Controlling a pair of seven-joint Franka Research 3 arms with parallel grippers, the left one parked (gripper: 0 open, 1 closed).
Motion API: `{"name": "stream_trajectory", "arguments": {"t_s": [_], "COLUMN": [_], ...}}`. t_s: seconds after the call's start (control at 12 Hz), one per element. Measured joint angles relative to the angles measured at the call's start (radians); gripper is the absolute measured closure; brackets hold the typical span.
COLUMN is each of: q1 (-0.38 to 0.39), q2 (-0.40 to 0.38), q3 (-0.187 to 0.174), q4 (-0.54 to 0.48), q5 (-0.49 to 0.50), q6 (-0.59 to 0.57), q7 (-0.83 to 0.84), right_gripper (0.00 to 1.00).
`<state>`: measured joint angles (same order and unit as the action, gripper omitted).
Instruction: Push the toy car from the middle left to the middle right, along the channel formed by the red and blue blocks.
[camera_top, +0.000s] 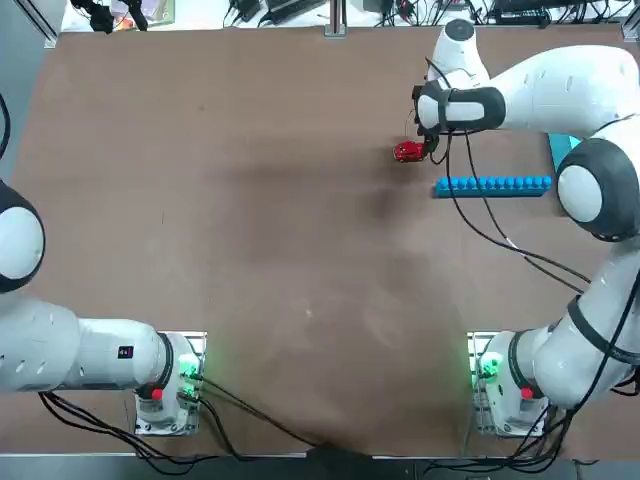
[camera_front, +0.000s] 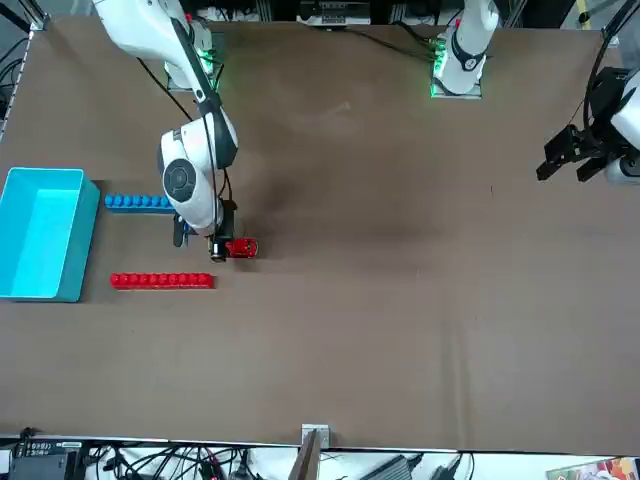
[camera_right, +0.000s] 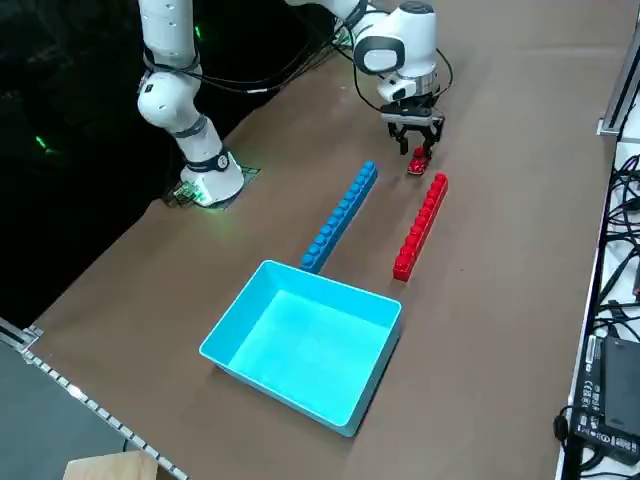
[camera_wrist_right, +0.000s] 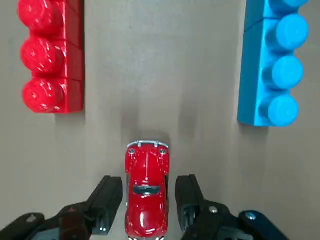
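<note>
Toy car: a glossy red car with a rounded body (camera_wrist_right: 146, 195), on the desk at the left mouth of the channel, just outside it, its front bumper facing right into the strip.
Right end effector: at the left end of the bars (camera_wrist_right: 150, 205), low over the desk, opened slightly wider than the car, with one finger (camera_wrist_right: 109, 202) on the car's far side and the other (camera_wrist_right: 186, 200) on its near side; slim gaps show between fingers and bodywork, and it has hold of nothing.
Channel: a straight strip of bare brown surface (camera_wrist_right: 160, 75) running left to right between the two bars, wider than the car.
Red bar: a long, narrow studded brick bar (camera_right: 421, 227), along the channel's far side.
Blue bar: a slightly longer studded brick bar (camera_right: 340, 218), along the near side, roughly parallel to the red one.
Bin: a light blue open rectangular box (camera_right: 290, 345), near the bars' right ends.
Right arm: white with dark grey joints (camera_top: 555, 85), its base at the near right, reaching over the bars to the car.
Desk: broad, brown and matte (camera_right: 490, 320), beneath all of these.
Far edge: black cables (camera_right: 625, 220) and a dark boxy device (camera_right: 610, 385) beyond the desk.
</note>
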<state>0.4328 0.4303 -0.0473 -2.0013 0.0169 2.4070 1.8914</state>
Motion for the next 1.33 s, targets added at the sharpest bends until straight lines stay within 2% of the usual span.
{"name": "stream_trajectory", "arguments": {"t_s": [1.0, 1.17, 1.33], "q1": [0.025, 0.030, 0.037], "q2": [0.047, 0.053, 0.058], "q3": [0.000, 0.000, 0.000], "q4": [0.001, 0.001, 0.001], "q5": [0.000, 0.000, 0.000], "q6": [0.054, 0.066, 0.082], "q7": [0.041, 0.051, 0.056], "right_gripper": [0.33, 0.36, 0.44]}}
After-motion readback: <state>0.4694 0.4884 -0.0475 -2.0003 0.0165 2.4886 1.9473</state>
